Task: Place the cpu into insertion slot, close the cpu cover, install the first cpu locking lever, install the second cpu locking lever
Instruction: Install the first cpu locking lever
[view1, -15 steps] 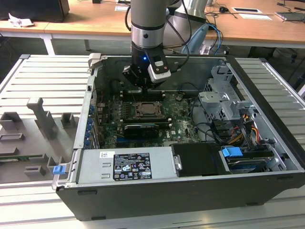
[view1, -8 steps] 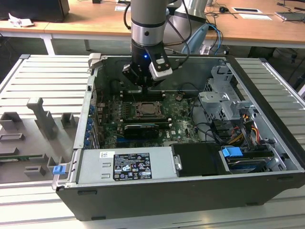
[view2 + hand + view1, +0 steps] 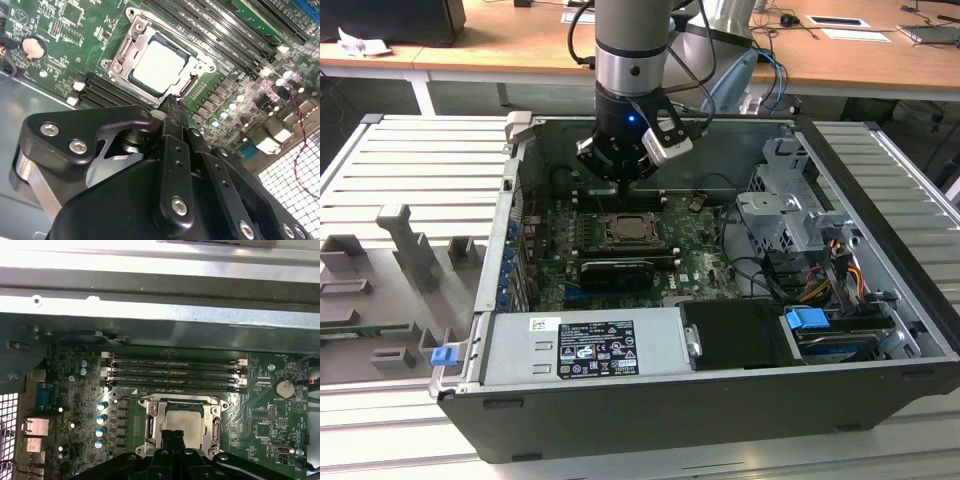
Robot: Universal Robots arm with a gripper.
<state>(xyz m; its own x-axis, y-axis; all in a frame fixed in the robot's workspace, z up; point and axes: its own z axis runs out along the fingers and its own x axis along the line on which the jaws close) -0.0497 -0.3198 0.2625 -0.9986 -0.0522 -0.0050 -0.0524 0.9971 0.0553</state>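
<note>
Ribbed grey table (image 3: 400, 160) carries an open computer case (image 3: 620, 410) and grey fixtures (image 3: 405, 240)

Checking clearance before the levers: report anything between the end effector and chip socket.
Nothing visible does. In the second wrist view the end effector is right by the socket, where the chip lies inside its metal cover.
</note>
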